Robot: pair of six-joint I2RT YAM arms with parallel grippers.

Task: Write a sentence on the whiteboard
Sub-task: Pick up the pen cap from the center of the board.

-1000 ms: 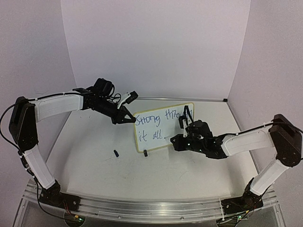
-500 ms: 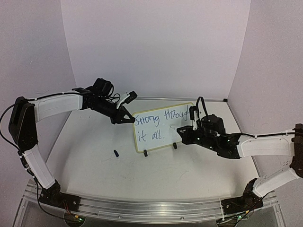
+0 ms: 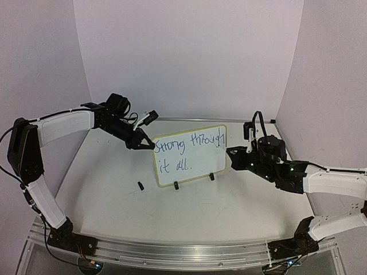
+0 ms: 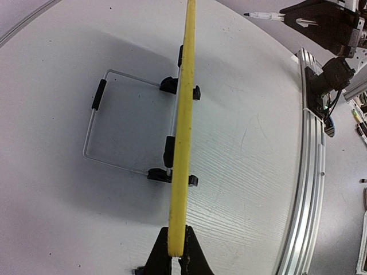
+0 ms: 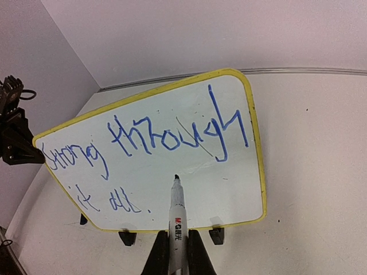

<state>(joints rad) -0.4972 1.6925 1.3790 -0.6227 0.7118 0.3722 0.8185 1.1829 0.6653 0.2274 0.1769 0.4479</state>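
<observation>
The left arm rises from its base, bends high at the elbow and runs its white forearm across to the whiteboard's (image 3: pixel 189 156) left edge. There the left gripper (image 4: pixel 176 255) is clamped on the yellow frame, one finger on each face. Its fingers are cut off by the bottom of the left wrist view.

The right arm lies low, forearm stretched in from the right. The right gripper (image 5: pixel 175 252) sits to the right of the whiteboard, apart from it and facing it. It is closed around a marker (image 5: pixel 176 217) whose tip points at the white face without touching it.

The whiteboard stands on the table (image 3: pixel 114 212), on two black clip feet. It bears blue writing: "Strong through it all."

The left wrist view shows the whiteboard edge-on, so the writing is hidden, with a wire stand (image 4: pixel 94 129) behind it. A small dark item (image 3: pixel 140 185) lies to the left of the whiteboard's left corner, too small to identify. The right arm's elbow is cut off in the overhead view.
</observation>
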